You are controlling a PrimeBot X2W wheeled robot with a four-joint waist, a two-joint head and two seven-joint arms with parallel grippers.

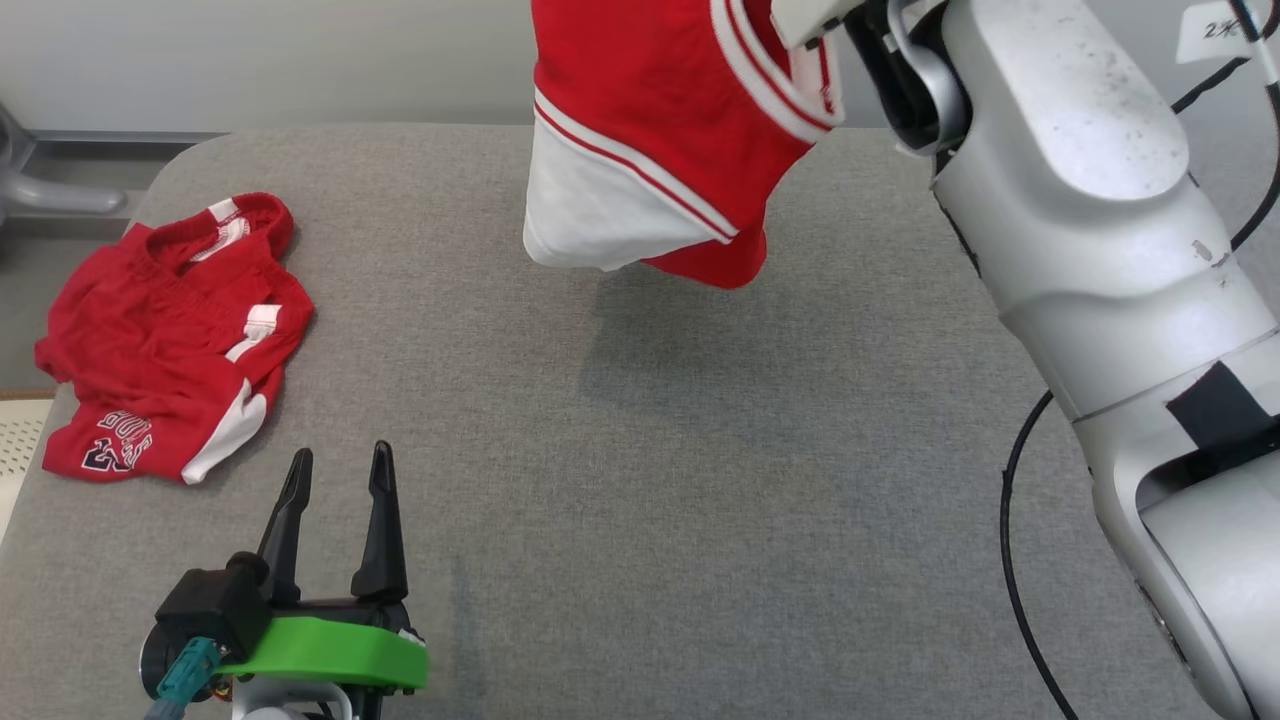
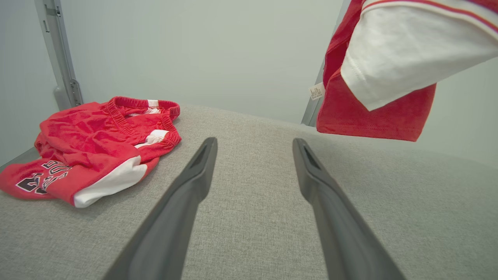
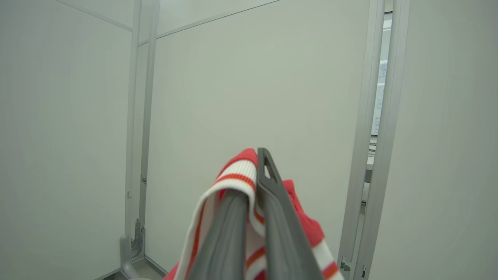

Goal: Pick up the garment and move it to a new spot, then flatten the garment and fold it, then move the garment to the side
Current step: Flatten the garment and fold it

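Note:
A red garment [image 1: 650, 120] with white panels and striped trim hangs in the air above the far middle of the grey table [image 1: 650, 500]. My right gripper [image 3: 249, 173] is shut on its striped edge [image 3: 237, 175], and the cloth drapes over one finger. The raised right arm [image 1: 1050, 150] fills the right side of the head view. In the left wrist view the garment [image 2: 389, 58] dangles at the upper right, its lower hem clear of the table. My left gripper [image 1: 340, 452] rests low near the front left, open and empty [image 2: 255, 140].
A second red garment [image 1: 170, 340] with a printed number lies crumpled at the table's left edge, just ahead and left of my left gripper [image 2: 93, 147]. A black cable [image 1: 1010, 520] loops beside the right arm. Pale wall panels stand behind the table.

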